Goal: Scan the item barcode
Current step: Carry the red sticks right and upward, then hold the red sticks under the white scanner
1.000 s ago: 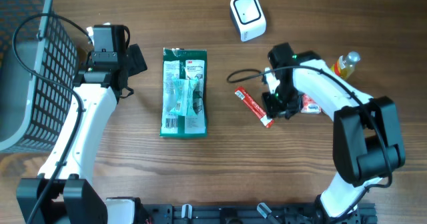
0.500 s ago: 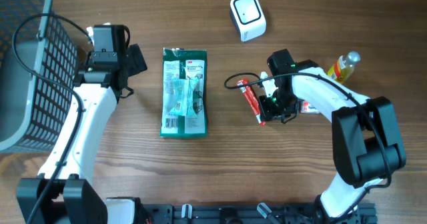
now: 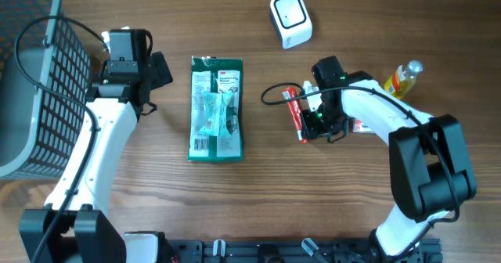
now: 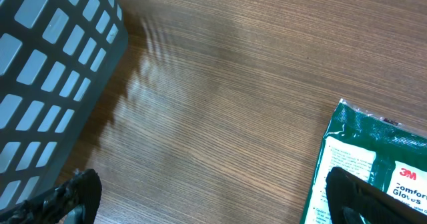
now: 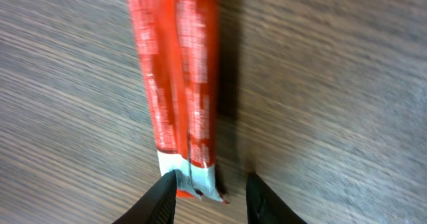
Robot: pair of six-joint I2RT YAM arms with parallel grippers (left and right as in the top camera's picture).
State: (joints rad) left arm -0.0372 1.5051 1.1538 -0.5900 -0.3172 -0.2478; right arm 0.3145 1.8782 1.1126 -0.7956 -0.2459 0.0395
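The red stick packet (image 3: 296, 113) lies on the wooden table (image 3: 258, 200), nearer the robot than the white scanner (image 3: 290, 18). Its long axis runs almost straight toward and away from the robot, having swung from a second ago's diagonal. The right gripper (image 5: 210, 199), on its inward-bent arm, straddles the packet's white sealed end with fingers partly apart, not clamped. The left gripper (image 4: 217, 207) hangs spread wide beside the grey basket (image 4: 47, 71).

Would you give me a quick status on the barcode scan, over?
Left tool open, hovering near basket. Right tool open, straddling white end of red packet, flat on table. Scanner beyond; cable looped beside packet.
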